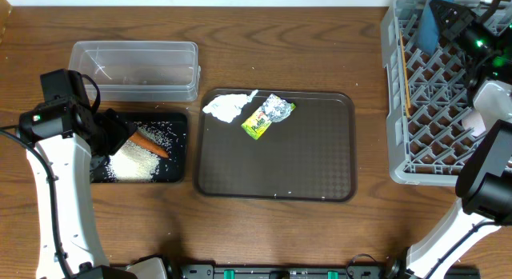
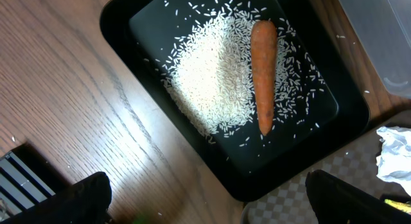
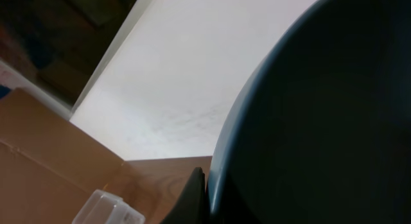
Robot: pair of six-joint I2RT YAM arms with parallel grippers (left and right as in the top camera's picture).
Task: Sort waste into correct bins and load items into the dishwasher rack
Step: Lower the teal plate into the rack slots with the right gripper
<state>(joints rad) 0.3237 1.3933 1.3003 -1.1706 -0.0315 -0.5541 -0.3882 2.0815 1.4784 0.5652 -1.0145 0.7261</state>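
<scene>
My left gripper (image 1: 120, 139) (image 2: 218, 208) hangs open over the shallow black bin (image 1: 178, 123) (image 2: 122, 31), nothing between its fingers. In that bin lie a heap of white rice (image 1: 132, 161) (image 2: 218, 83) and an orange carrot (image 1: 150, 143) (image 2: 263, 70). The clear tub (image 1: 136, 67) stands behind it. Crumpled white paper (image 1: 228, 107) (image 2: 395, 153) and a silver and green-yellow foil wrapper (image 1: 268, 117) rest on the brown tray (image 1: 280, 163). My right gripper (image 1: 452, 23) (image 3: 205, 198) is shut on the rim of the dark-blue bowl (image 1: 430, 27) (image 3: 321, 121) at the far end of the grey rack (image 1: 400, 151). Chopsticks (image 1: 404, 75) lie in the rack.
The brown tray sits between the black bin and the rack. Loose rice grains are scattered on the wood around the black bin. My right arm (image 1: 488, 167) reaches over the rack's right side, covering part of it. A whitish object (image 1: 474, 123) shows beside the arm.
</scene>
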